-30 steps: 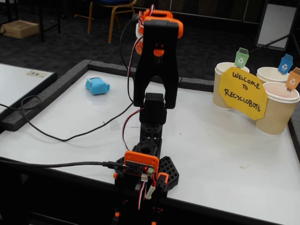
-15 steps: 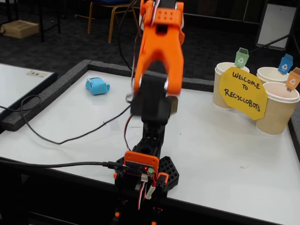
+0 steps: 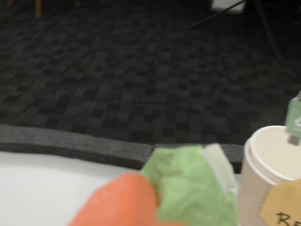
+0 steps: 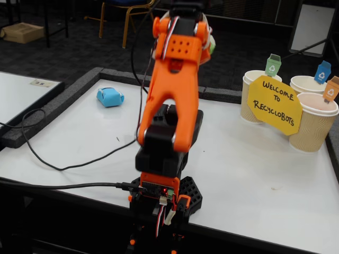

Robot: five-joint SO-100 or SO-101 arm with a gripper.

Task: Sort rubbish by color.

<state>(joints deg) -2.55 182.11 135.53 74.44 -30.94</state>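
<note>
Wrist view: crumpled green paper lump (image 3: 193,188) (soft, creased) between orange fingers (image 3: 117,202)

A demo or exhibition hall: dark patterned carpet (image 3: 141,70), a metal-legged chair (image 4: 124,16) (only partly in view), white tables (image 4: 254,174), and a yellow welcome sign (image 4: 274,105).

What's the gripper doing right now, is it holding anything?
Gripper: shut on the green lump, lifted above the table near the green-tagged cup.
</note>
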